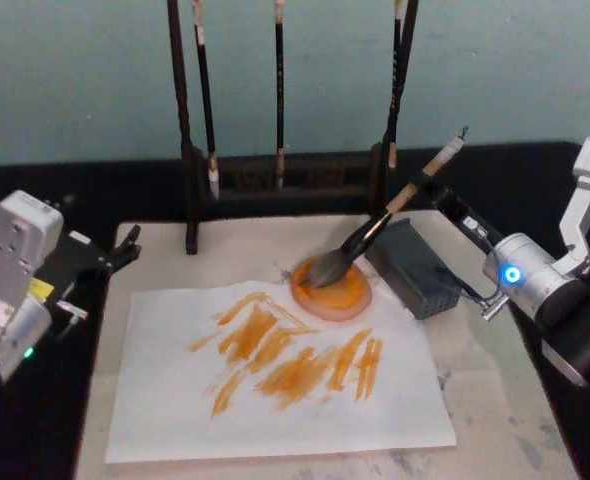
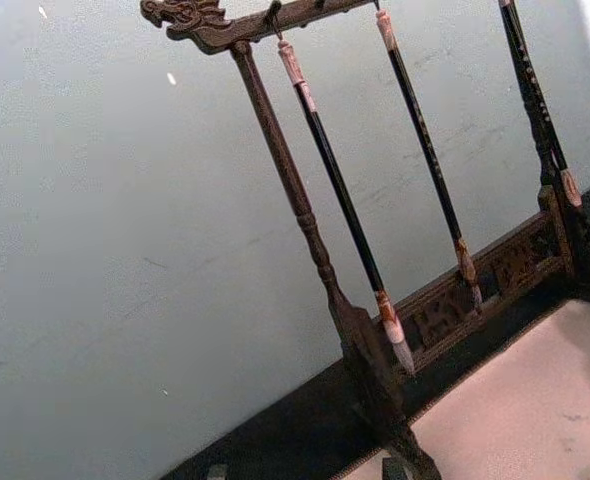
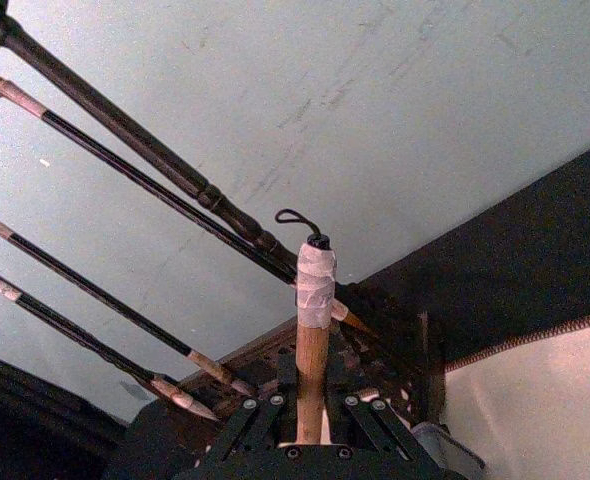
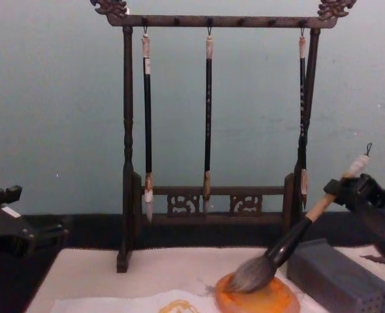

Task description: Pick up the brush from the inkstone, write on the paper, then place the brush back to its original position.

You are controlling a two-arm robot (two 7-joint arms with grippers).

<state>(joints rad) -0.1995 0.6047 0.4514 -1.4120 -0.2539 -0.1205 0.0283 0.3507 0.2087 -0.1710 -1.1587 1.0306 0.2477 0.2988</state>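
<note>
Clamping the slanted brush (image 4: 290, 242), right gripper (image 4: 341, 189) hovers aloft.

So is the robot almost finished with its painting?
Nearly. Done: the paper already carries orange strokes. In hand: the right gripper has its jaws closed on the handle of the brush, whose bushy tip rests on the inkstone. Left: let go and leave the brush there. The left gripper hangs idle off to the left.

Rack (image 1: 305, 175) w/ 3 hanging brushes (image 1: 278, 100) walls off top centre; grey block (image 1: 415, 265) sits centre-right just beside inkstone (image 1: 350, 298). Lower centre above paper (image 1: 275, 420) is open.
</note>
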